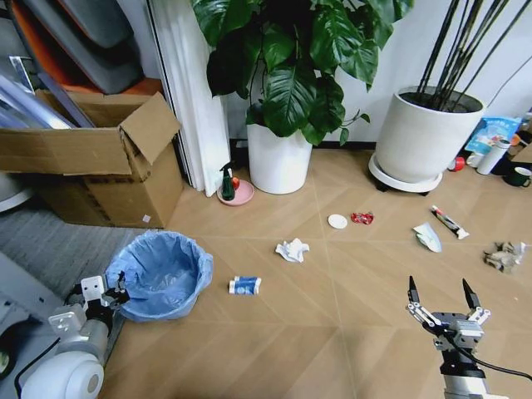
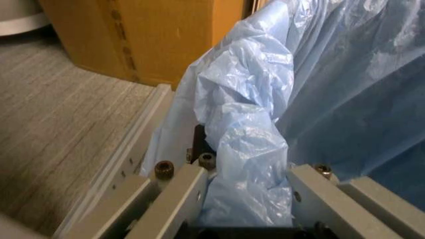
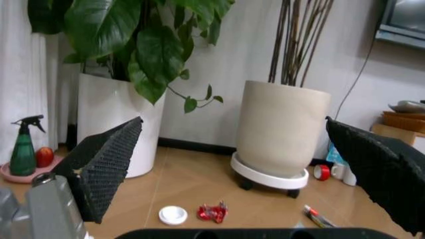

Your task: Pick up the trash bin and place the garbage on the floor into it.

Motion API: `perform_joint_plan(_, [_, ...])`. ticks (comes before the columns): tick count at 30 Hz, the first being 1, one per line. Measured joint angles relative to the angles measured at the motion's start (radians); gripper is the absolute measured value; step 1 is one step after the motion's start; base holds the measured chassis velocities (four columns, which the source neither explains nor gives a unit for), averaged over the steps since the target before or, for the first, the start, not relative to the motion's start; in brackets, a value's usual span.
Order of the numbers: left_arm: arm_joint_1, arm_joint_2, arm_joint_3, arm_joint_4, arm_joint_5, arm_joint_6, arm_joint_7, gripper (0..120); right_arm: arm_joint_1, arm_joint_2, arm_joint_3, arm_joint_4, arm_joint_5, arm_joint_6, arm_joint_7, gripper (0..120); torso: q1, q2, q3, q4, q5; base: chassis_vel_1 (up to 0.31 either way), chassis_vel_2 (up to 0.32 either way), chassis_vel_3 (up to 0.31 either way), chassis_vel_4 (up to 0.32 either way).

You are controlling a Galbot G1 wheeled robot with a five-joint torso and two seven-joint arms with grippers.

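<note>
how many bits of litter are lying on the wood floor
7: carton by the bin, crumpled paper, white disc, red wrapper, scrap, tube and crumpled bundle. More may lie farther right.

Crinkled glossy plastic lines the trash bin [image 1: 160, 274]; the floor [image 1: 332, 316] looks matt wood-grain tile.

From above, the head camera looks down and forward over the floor [image 1: 332, 291] toward the round plant pot [image 1: 418, 137]. The left wrist camera sits pressed against the trash bin [image 2: 279, 129]. The right wrist camera rides well above the floor, facing that same pot [image 3: 284, 130], sharing the white disc [image 3: 172, 215] with the head view [image 1: 337, 221].
</note>
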Motion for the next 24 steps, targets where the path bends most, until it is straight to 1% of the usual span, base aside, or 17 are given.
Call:
perform_joint_plan(1, [0.0, 0.0, 0.0, 0.0, 0.001, 0.0, 0.0, 1, 0.0, 0.0, 0.0, 0.0, 0.0, 0.001, 0.0, 100, 0.0, 0.0, 0.0, -0.0002, 0.001, -0.151, 0.239, 0.161, -0.269])
perform_joint_plan(2, [0.0, -0.001, 0.001, 0.0, 0.002, 0.0, 0.0, 1, -0.001, 0.0, 0.0, 0.0, -0.001, 0.003, -0.001, 100, 0.0, 0.0, 0.0, -0.0001, 0.0, -0.151, 0.255, 0.161, -0.267])
perform_joint_plan(5, [0.0, -0.001, 0.001, 0.0, 0.003, 0.0, 0.0, 1, 0.0, 0.0, 0.001, 0.0, -0.001, 0.005, -0.003, 100, 0.0, 0.0, 0.0, -0.0004, 0.0005, -0.153, 0.257, 0.159, -0.264])
perform_joint_plan(8, [0.0, -0.001, 0.002, 0.001, 0.003, -0.001, 0.0, 1, 0.001, 0.0, 0.001, -0.001, -0.002, 0.01, -0.009, 100, 0.0, 0.0, 0.0, 0.0001, 0.0006, -0.155, 0.278, 0.154, -0.253])
perform_joint_plan(12, [-0.001, 0.0, 0.001, 0.001, 0.003, -0.001, 0.0, 1, 0.002, 0.0, 0.001, -0.001, -0.003, 0.013, -0.011, 100, 0.0, 0.0, 0.0, -0.0002, 0.0, -0.144, 0.26, 0.136, -0.251])
perform_joint_plan(18, [-0.001, 0.0, 0.003, 0.001, 0.003, -0.001, 0.0, 1, 0.004, 0.0, 0.002, -0.005, -0.004, 0.028, -0.02, 100, 0.0, 0.0, 0.0, -0.0003, 0.0002, -0.142, 0.233, 0.137, -0.236])
perform_joint_plan(21, [0.0, 0.001, 0.005, 0.001, 0.004, -0.001, 0.0, 1, 0.005, -0.001, 0.002, -0.008, -0.003, 0.03, -0.023, 100, 0.0, 0.0, 0.0, 0.0, 0.0003, -0.122, 0.157, 0.13, -0.172])
perform_joint_plan(24, [0.001, 0.005, 0.008, -0.001, 0.004, -0.001, 0.0, 1, 0.006, -0.005, -0.002, -0.014, -0.002, 0.029, -0.024, 100, 0.0, 0.0, 0.0, 0.0, 0.0003, -0.078, 0.077, 0.065, -0.039])
